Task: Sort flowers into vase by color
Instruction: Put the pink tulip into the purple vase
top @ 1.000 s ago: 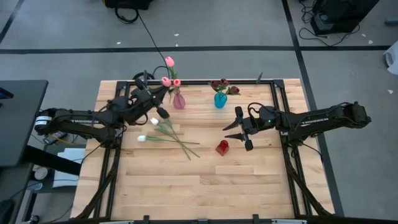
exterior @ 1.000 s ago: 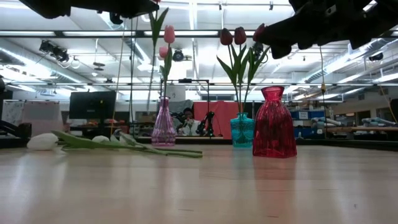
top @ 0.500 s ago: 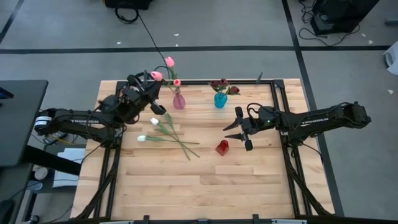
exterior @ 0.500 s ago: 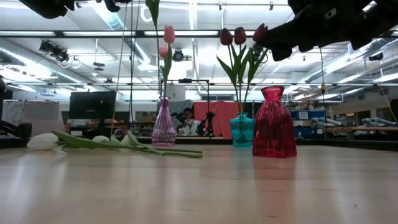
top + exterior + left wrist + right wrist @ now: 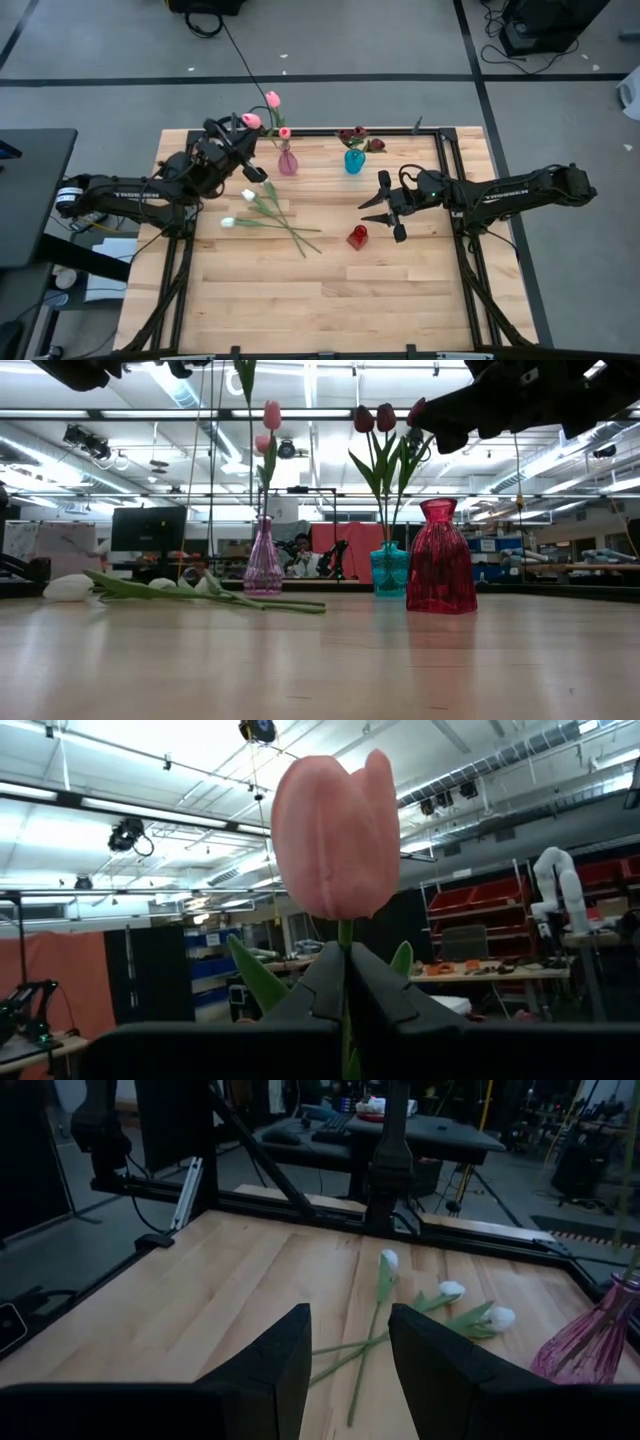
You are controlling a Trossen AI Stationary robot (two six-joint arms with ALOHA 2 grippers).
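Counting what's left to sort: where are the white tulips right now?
In the high view, the white tulips lie loose on the table, left of centre, just in front of the pink vase and left of the red vase.

pale wooden plank table top point(image 5: 300, 290) with a black metal frame point(image 5: 455, 150) along its edges, standing on a grey concrete floor point(image 5: 350, 40) crossed by dark tape lines point(image 5: 330, 78). black cables point(image 5: 235, 45) trail over the floor beyond the table's far side. a dark grey side surface point(image 5: 30, 190) sits off the table's left edge.

level across the table: an open workshop hall, white ceiling with long strip lights point(image 5: 330, 415) and beams. a black monitor point(image 5: 147, 528) stands at left; a seated person point(image 5: 303, 557) is in the far middle. red storage bins on shelving point(image 5: 480, 905) and an orange partition point(image 5: 50, 990) stand farther back.
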